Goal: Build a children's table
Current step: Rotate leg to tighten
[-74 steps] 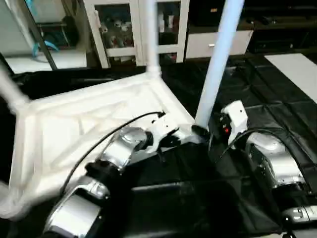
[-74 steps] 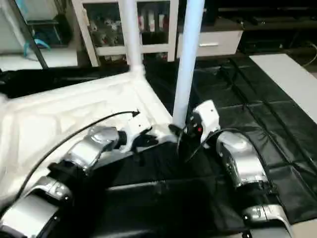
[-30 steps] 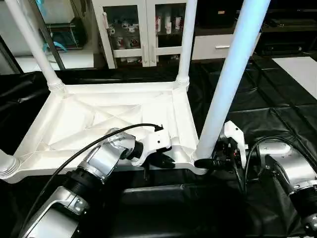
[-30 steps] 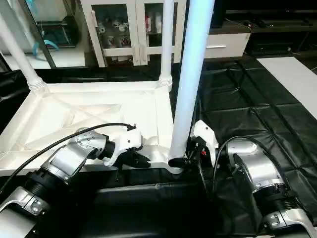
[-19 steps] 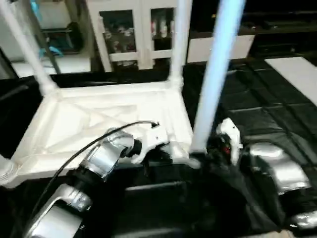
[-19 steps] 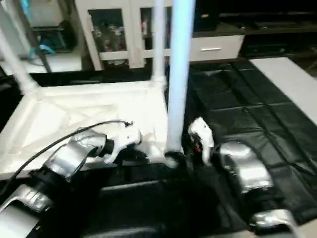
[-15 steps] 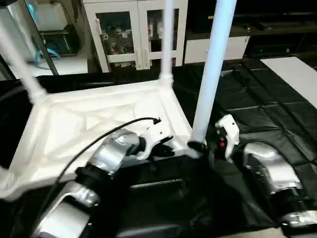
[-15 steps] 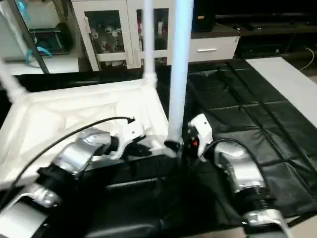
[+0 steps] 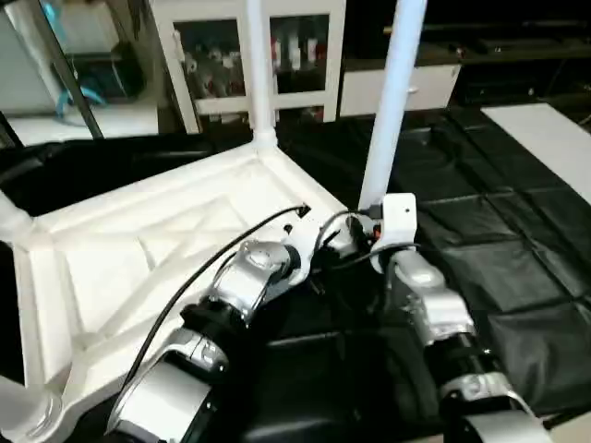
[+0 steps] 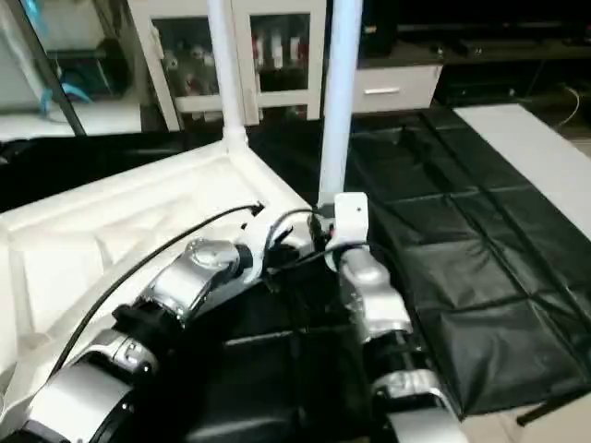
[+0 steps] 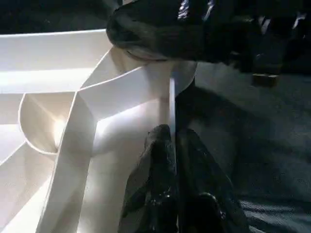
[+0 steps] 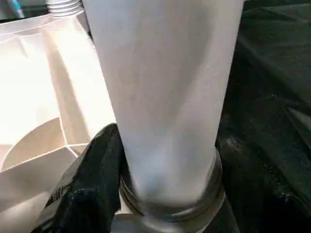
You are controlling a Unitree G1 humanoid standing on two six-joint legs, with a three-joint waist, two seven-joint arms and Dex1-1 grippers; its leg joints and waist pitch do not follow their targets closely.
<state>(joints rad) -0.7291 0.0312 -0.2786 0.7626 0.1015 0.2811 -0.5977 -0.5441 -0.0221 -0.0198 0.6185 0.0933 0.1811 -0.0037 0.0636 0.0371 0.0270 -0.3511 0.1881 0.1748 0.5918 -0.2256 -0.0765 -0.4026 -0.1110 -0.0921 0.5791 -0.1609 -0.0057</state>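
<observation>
Near leg [image 9: 392, 88] upright at top [image 9: 138, 249] corner, hemmed by both arms; right tool [image 12: 165, 194] fingers flank its base. Far leg [image 9: 259, 74] blocks far corner. Ribbed underside open between legs. Black mat [image 9: 499, 240] right of leg bare.

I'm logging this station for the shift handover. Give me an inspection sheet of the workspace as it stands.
Surface: black sheet on a raised worktable, creased.
Job's things: table top lies underside up; near leg and far leg stand upright in corner sockets.
Clutter: nothing seen.
Grippers: left pincer pinches the top's edge wall; right pincer is closed round the near leg's base.
Cables: black cable along the left forearm.
Surroundings: white glass-door cabinet behind.
</observation>
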